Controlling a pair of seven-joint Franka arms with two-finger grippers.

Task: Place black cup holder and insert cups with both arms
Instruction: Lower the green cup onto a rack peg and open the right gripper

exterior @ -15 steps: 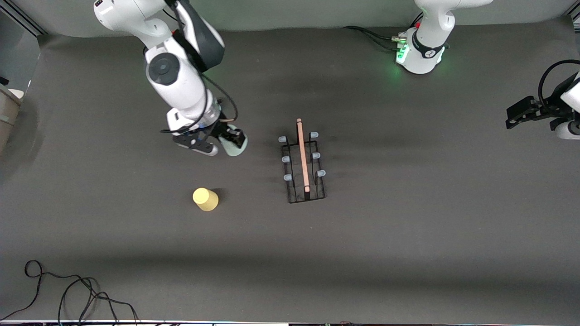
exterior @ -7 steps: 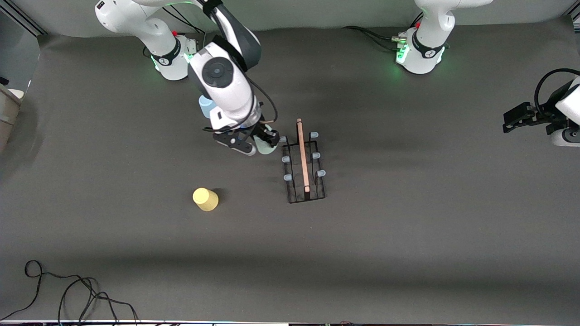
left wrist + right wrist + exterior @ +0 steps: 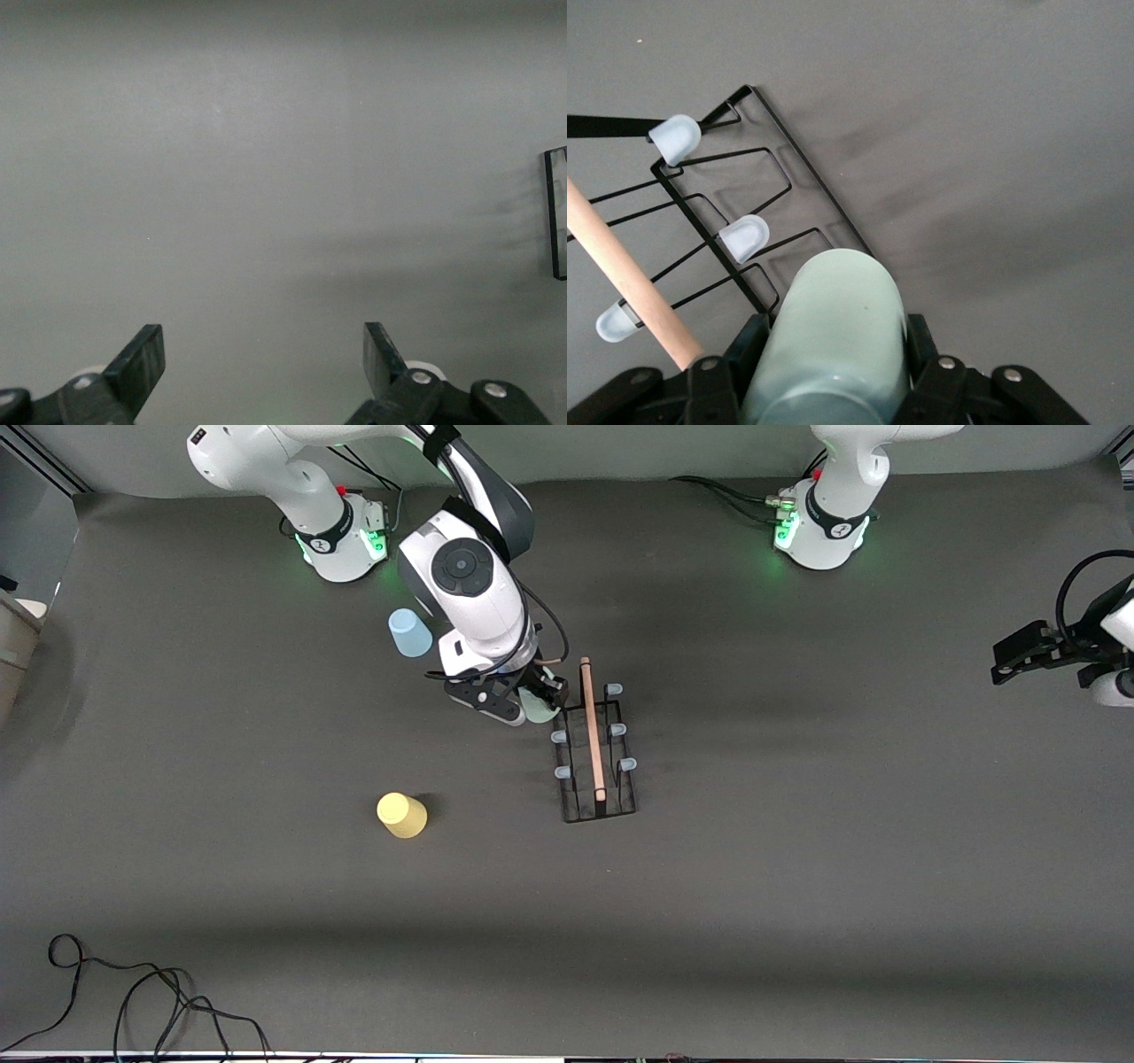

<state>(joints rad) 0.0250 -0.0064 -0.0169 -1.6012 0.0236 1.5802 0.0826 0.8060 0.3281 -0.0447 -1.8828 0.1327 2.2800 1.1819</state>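
Wire rack (image 3: 595,757), black and thin with a wooden rod handle and pale capped pegs (image 3: 743,237), is set mid-table. A smooth grey-green cup (image 3: 833,341) is clamped by the right gripper (image 3: 532,701) over the rack's base-side corner. Blue cup (image 3: 410,633) and yellow cup (image 3: 402,815) are seen upturned toward the right arm's end. The left gripper (image 3: 261,367) is held agape, waiting over bare mat.

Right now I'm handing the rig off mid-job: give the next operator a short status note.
Right gripper: shut on the grey-green cup, over the black cup holder's end nearest the robot bases, beside a peg.
Left gripper: open, empty, waiting at the left arm's end of the table.
Holder stands mid-table, no cups on it.
Blue cup stands near the right arm's base; yellow cup stands nearer the front camera.
Done: holder placed, first cup picked up.
Left: seat this cup, then the blue and yellow.
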